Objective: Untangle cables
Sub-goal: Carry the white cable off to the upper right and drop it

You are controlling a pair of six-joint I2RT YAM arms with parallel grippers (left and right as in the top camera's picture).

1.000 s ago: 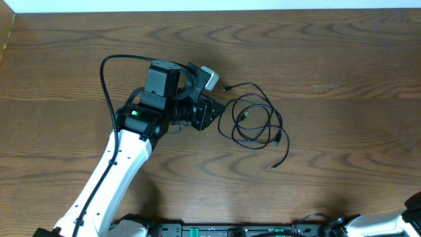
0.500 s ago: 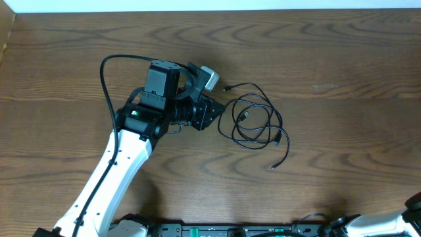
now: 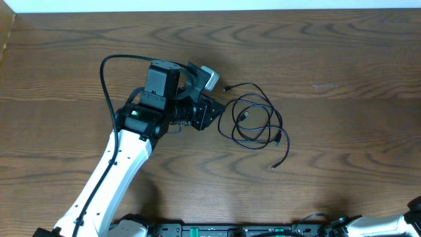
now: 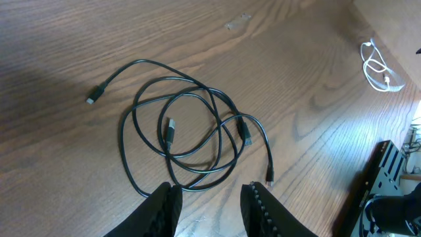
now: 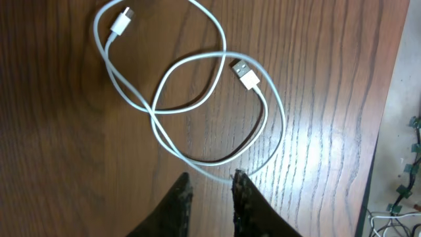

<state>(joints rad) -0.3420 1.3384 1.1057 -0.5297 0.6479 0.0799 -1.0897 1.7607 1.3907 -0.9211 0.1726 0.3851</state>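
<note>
The black cord (image 3: 243, 115) lies in loose overlapping loops on the wooden table, just right of my left gripper (image 3: 209, 112). In the left wrist view its loops (image 4: 169, 129) and several small plug ends lie ahead of the open, empty left gripper (image 4: 210, 197), whose tips are just short of the nearest loop. The white cord (image 5: 156, 112) lies apart in its own crossed loop under my right gripper (image 5: 210, 187), which is open a little and empty, tips at the loop's near edge. The white cord also shows far off in the left wrist view (image 4: 377, 66).
The left arm's thick black wire (image 3: 105, 66) arcs over the table to the left. The table's edge (image 5: 395, 99) runs close to the white cord. A black base (image 4: 385, 184) stands at the right of the left wrist view.
</note>
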